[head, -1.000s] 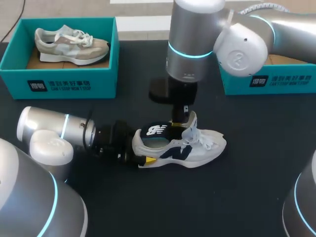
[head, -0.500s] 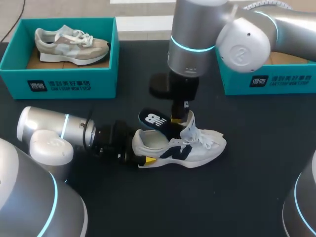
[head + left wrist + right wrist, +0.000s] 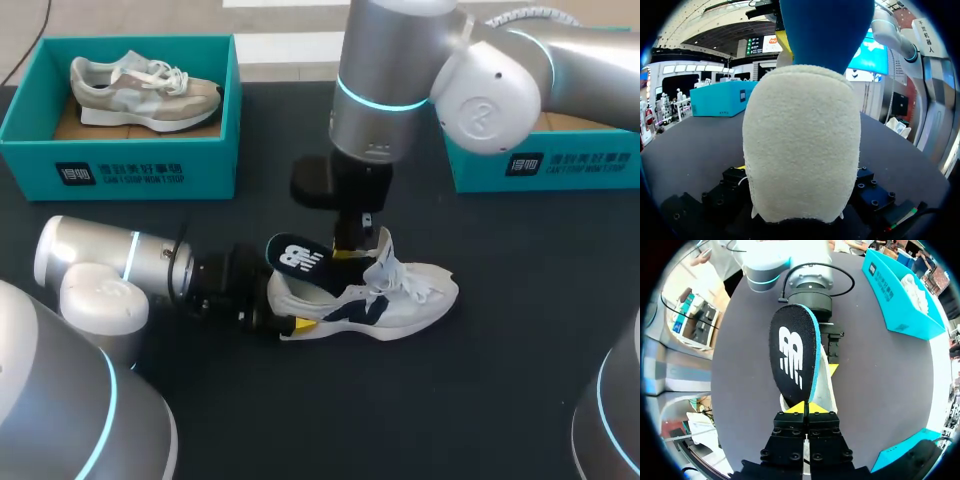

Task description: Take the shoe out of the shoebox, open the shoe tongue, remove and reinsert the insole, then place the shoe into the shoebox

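Dark tabletop (image 3: pixel 500 400); wrist view reveals right end effector (image 3: pixel 805 409) pinching insole (image 3: pixel 792 355).

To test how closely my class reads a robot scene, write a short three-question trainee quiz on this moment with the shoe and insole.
1. True or false: the right gripper is shut on the insole.
2. The insole is: A) flat inside the white shoe; B) raised above its opening; C) in a shoebox.
3. What lies in the teal shoebox at the table's far left?
Key: 1 true; 2 B; 3 a beige shoe.
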Controlling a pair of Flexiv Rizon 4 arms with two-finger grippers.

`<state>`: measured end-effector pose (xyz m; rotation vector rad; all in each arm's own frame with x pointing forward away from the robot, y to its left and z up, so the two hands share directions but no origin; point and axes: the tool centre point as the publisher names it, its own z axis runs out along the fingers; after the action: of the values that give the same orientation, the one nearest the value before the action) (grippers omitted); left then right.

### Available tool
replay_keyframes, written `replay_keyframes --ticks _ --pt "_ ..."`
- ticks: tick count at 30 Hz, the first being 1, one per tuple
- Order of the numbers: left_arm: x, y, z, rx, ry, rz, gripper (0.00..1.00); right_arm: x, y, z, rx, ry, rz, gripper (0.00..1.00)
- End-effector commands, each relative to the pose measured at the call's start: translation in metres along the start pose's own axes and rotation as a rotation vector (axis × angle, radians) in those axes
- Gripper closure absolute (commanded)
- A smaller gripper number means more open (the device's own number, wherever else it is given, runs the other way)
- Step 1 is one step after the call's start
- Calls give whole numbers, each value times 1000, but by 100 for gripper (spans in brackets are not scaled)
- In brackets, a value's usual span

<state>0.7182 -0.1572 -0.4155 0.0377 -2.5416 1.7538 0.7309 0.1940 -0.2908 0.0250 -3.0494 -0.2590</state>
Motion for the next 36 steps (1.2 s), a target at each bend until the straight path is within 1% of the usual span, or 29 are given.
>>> replay_keyframes --ticks 1,9,18,22,23,24,25,26,29,33,35,36 --pt "0 5 1 -2 0 -1 100 -3 14 14 7 15 -1 100" --pt "0 5 1 -2 0 -1 100 -8 25 17 -10 21 9 100" --pt "0 5 1 -2 0 -1 100 -22 24 14 -2 15 83 100" --pt "0 5 1 -2 0 -1 100 -25 26 13 -13 25 94 100" --pt "0 5 1 -2 0 -1 100 -25 26 13 -13 25 117 100" --pt "0 5 1 -2 0 -1 100 -25 26 12 -11 35 128 80" --pt "0 5 1 -2 0 -1 100 -25 25 12 -15 43 133 27" --pt "0 5 1 -2 0 -1 100 -24 23 11 -14 48 149 0" --pt "0 5 1 -2 0 -1 100 -22 18 8 -31 82 172 0" --pt "0 5 1 -2 0 -1 100 -22 14 6 -78 183 219 0" --pt "0 5 1 -2 0 -1 100 -22 14 6 -78 225 220 0" --pt "0 5 1 -2 0 -1 100 -23 15 6 -96 250 228 0"
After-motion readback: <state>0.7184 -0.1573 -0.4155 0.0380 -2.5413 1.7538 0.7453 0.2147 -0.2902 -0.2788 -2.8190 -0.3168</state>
